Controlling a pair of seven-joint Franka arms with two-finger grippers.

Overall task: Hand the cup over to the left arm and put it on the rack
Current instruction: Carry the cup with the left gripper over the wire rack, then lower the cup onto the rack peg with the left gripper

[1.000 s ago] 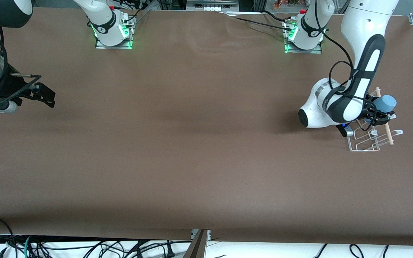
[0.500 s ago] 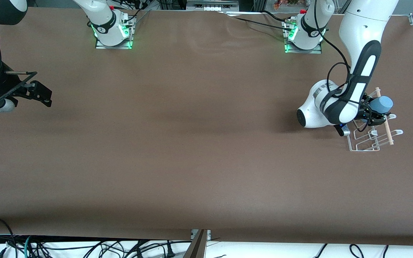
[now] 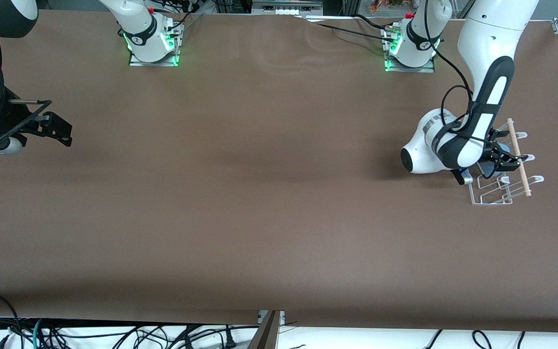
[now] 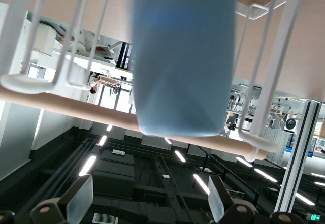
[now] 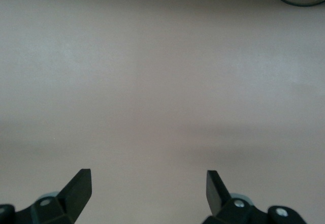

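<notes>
Over at three o'clock on the table (image 3: pixel 259 203), the left hand (image 3: pixel 504 160) is level at the rack (image 3: pixel 497 196), well above the table. Its fingers (image 4: pixel 78 198) are spread wide and touch nothing. The cup (image 4: pixel 183 66) sits just ahead of them in the left wrist view, tucked between the white wire loops and lying across the wooden dowel (image 3: pixel 519 157). From the front camera only a sliver of blue shows past the wrist. I'd call the placing all but finished; what's left looks like the exit.

To do it well, draw the hand straight back along its own axis and keep the fingers as wide as they are. Don't twist until both tips are clear of the loops. The wires run close on each side of the cup, so a sideways drift could hook one and drag the light rack, or knock the cup off the dowel. Go slowly first, then lift.

The right hand (image 3: pixel 58 128) waits at nine o'clock over bare table, fingers wide and empty.
</notes>
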